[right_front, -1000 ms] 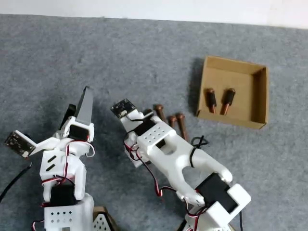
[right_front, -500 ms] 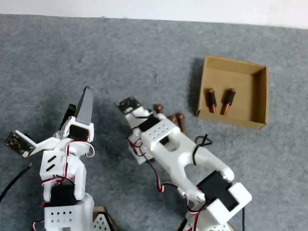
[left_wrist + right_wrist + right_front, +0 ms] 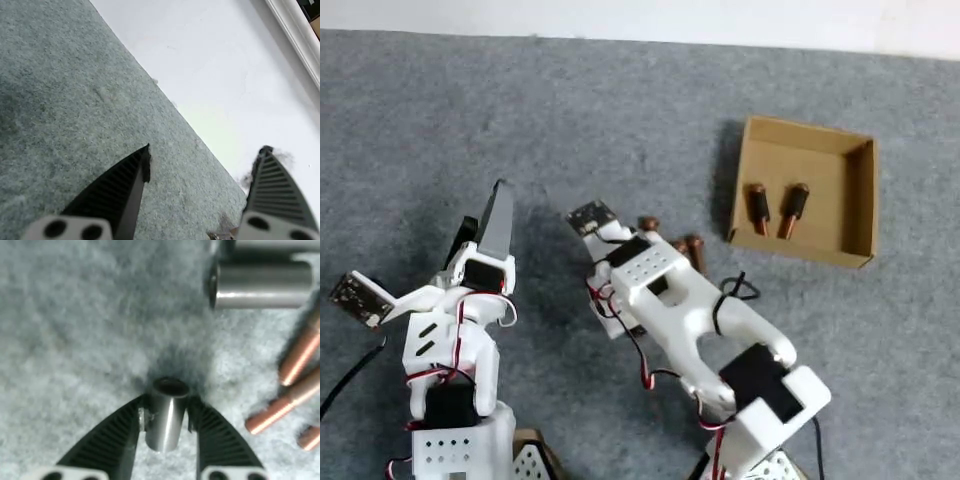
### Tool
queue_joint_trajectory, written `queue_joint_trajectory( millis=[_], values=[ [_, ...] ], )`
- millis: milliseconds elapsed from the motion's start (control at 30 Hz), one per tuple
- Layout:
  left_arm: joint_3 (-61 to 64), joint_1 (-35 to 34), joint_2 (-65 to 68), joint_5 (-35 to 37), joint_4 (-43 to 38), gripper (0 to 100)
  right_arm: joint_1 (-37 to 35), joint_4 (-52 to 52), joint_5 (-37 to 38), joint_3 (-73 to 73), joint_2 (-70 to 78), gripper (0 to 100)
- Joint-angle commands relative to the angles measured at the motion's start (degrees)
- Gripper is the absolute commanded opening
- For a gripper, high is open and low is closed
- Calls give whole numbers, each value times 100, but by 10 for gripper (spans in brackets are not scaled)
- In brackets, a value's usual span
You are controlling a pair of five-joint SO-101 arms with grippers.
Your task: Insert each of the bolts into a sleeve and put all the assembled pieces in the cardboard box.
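**Entry: sleeve pick, R arm**

**Status.** The right gripper (image 3: 167, 401) is part open around a sleeve (image 3: 164, 426), one finger on each side of the barrel. The open bore points toward the wrist cam, away from the mat (image 3: 75, 315). Can't tell if the far end touches the mat. The left gripper (image 3: 205, 150) has its jaws wide apart w/ nothing btw them, over the mat near the white surface (image 3: 210, 60).

**Locations.**
- A spare sleeve (image 3: 262, 284) lies on its side just beyond the one between the fingers.
- Three loose bolts (image 3: 280, 407) lie close together beside it.
- The cardboard box (image 3: 807, 133) is well apart and holds two assembled pieces (image 3: 758, 207).

**Risks (est.).**
- Smooth round barrel in a narrow pinch: prob. rotates or slips out if the grip is off-centre.
- Sleeve tilted in the fingers: the bore may not line up w/ a bolt, which could jam at the mouth.
- Bolts lie near the fingers, so a sideways move could knock them and set them rolling.
- Spare sleeve is round and on its side, so it rolls if nudged.

**Materials / shapes.**

| Item | Description |
|---|---|
| Sleeves | Polished grey metal, short hollow cylinders, dark bore |
| Bolts | Copper-toned, slim rods, threaded shank |
| Fingers | Black plastic, ribbed, tapering to points |
| Mat | Grey felt, fuzzy nap, soft |
| Box | Brown card, shallow, open top, thin walls |
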Motion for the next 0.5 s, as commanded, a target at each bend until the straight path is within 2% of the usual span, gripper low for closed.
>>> queue_joint_trajectory(
  millis=[0,233,367,467],
  values=[
    [119,-48,-84,35,-35,309,-31,171,53,-523,629,125],
    [119,-57,-84,35,-35,309,-4,435,53,-936,760,120],
    [119,-57,-84,35,-35,309,4,435,62,-954,760,5],
    [119,-57,-84,35,-35,309,57,435,70,-954,760,5]
  ],
)
